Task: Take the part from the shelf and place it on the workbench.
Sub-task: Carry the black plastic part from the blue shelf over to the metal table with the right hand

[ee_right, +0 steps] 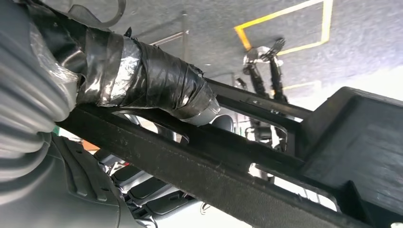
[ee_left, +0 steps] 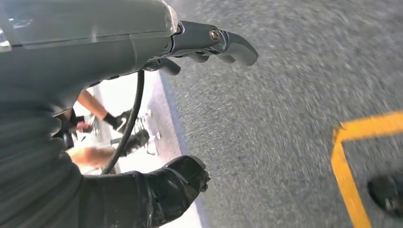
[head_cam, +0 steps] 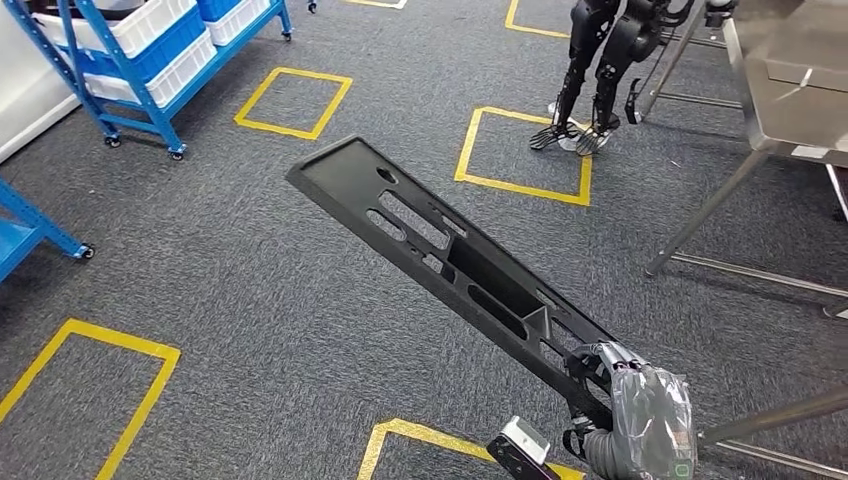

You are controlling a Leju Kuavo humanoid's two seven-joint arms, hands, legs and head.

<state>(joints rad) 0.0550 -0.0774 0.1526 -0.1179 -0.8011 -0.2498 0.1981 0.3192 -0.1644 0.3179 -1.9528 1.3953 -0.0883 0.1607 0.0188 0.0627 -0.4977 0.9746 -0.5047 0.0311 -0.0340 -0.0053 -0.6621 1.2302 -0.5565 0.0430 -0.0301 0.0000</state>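
A long black plastic part [head_cam: 440,258] with slots and cut-outs juts up and to the left over the grey carpet in the head view. My right hand [head_cam: 640,415], wrapped in clear film, grips its near end at the bottom right. In the right wrist view the taped thumb [ee_right: 157,85] lies across the part's [ee_right: 266,185] rail. The left hand [ee_left: 180,114] hangs over the carpet with its fingers [ee_left: 228,45] and thumb apart, holding nothing. The steel workbench [head_cam: 790,110] stands at the upper right.
A blue shelf trolley [head_cam: 150,60] with white bins stands at the upper left, another blue frame [head_cam: 30,235] at the left edge. Yellow floor squares [head_cam: 525,150] mark the carpet. Another humanoid robot [head_cam: 600,60] stands at the top centre beside the workbench legs [head_cam: 700,215].
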